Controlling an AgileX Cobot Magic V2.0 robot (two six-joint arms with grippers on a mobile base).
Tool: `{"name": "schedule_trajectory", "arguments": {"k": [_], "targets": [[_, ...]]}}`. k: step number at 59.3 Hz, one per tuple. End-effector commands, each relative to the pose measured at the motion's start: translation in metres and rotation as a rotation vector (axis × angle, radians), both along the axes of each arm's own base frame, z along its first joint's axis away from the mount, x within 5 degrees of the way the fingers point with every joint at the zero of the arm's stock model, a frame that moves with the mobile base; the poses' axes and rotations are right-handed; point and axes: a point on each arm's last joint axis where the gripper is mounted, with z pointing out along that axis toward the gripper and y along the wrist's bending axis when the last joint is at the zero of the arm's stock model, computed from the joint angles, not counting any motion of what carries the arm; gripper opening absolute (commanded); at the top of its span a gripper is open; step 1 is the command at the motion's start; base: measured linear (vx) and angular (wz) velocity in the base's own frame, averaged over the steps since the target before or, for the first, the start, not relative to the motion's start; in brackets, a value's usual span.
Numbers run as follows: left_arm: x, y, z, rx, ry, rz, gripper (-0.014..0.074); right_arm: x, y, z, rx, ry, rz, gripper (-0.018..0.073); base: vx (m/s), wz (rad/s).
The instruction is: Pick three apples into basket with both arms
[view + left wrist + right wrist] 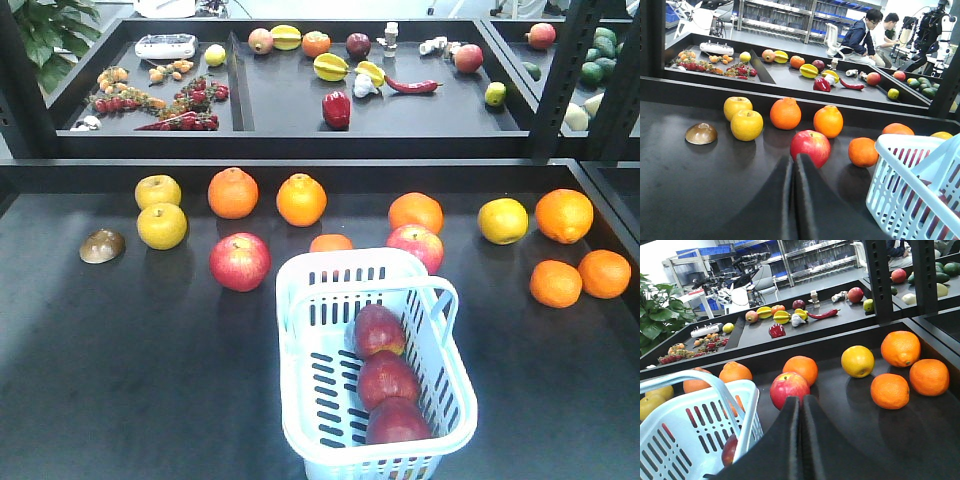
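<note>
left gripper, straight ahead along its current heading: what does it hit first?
Most likely the red apple on the table: in the left wrist view it sits just beyond and slightly right of the shut left gripper, with bare tabletop between. Depth is unclear; a slightly leftward line could pass it.

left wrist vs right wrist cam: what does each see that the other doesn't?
Left wrist only: the brown shell-like object and the red apple left of the basket. Right wrist only: three oranges at the table's right end and one dark apple inside the basket. Both: the basket, the back shelf's produce and their own shut fingers in the foreground, left, right.
</note>
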Motion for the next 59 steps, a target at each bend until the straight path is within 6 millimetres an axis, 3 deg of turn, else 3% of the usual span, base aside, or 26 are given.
{"name": "schedule_trajectory", "arguments": {"k": [1, 59], "targets": [[-0.0019, 0.001, 0.0165, -0.024, -0.117, 0.01, -0.0006, -0.0002, 0.0002, 0.0025, -0.002, -0.07, 0.001, -0.0005, 0.0, 0.0], [-0.0019, 0.001, 0.0165, -0.024, -0.117, 0.01, -0.0006, -0.0002, 0.0002, 0.0025, -0.002, -0.07, 0.001, -0.0005, 0.0, 0.0]]}}
